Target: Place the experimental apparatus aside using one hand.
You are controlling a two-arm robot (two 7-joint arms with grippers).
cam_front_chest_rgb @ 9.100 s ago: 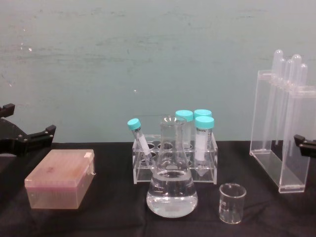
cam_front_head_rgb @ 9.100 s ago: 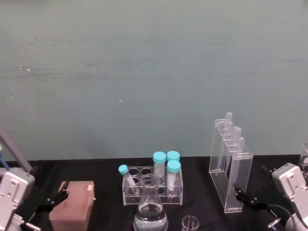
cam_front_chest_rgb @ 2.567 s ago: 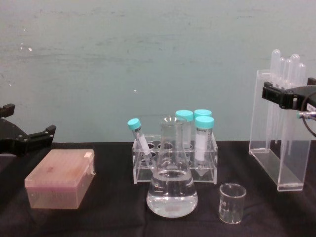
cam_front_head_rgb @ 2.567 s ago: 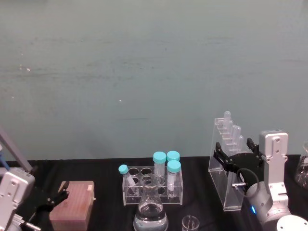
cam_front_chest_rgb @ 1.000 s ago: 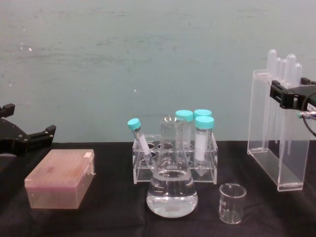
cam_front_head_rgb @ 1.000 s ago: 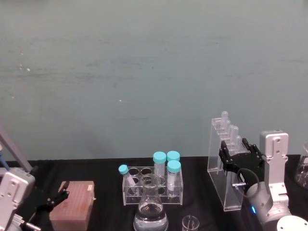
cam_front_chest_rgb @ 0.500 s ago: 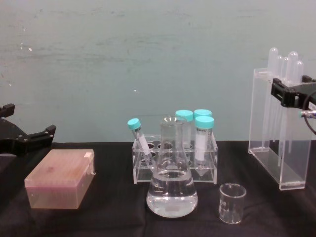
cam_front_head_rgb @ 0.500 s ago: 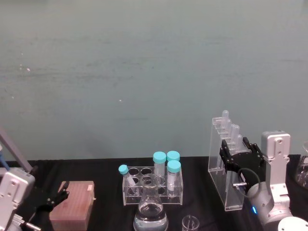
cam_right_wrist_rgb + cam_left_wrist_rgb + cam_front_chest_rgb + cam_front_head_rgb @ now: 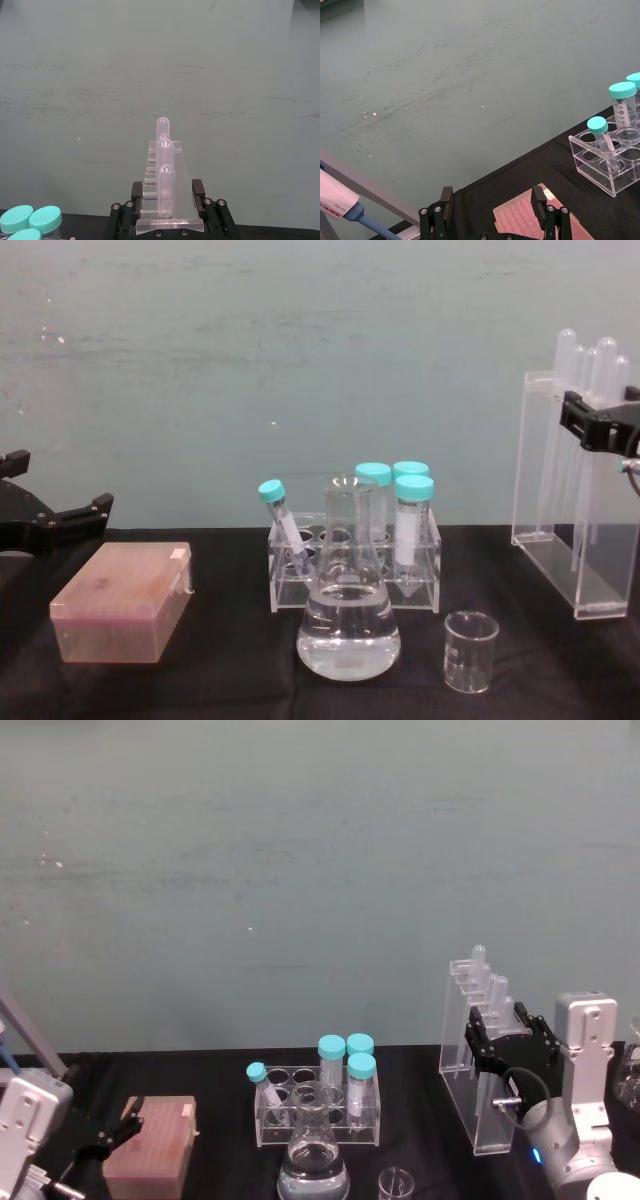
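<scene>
Left gripper (image 9: 492,197) sits low at the table's left edge. Its jaws are spread wide with nothing between them, and it is just beside the pinkish box (image 9: 120,602). The box lies flat on the black table (image 9: 220,685).

At centre is a low rack (image 9: 428,580) of teal-capped tubes. The conical flask (image 9: 348,625) stands upright directly in front of it, with clear liquid in the bottom. The small beaker (image 9: 470,652) is just right of the flask, upright with its mouth up.

The tall acrylic rack (image 9: 555,540) is at far right, well apart from the flask and beaker. It is close to upright, and its row of slots runs front to back, away from the robot. The test tubes (image 9: 567,350) stand vertical with their rounded ends up, sticking out above the top plate.

Right gripper (image 9: 508,1040) has its jaws closed on the tall rack's upper part, one finger on each side of its narrow width. It is not clear whether the rack's base touches the table.
</scene>
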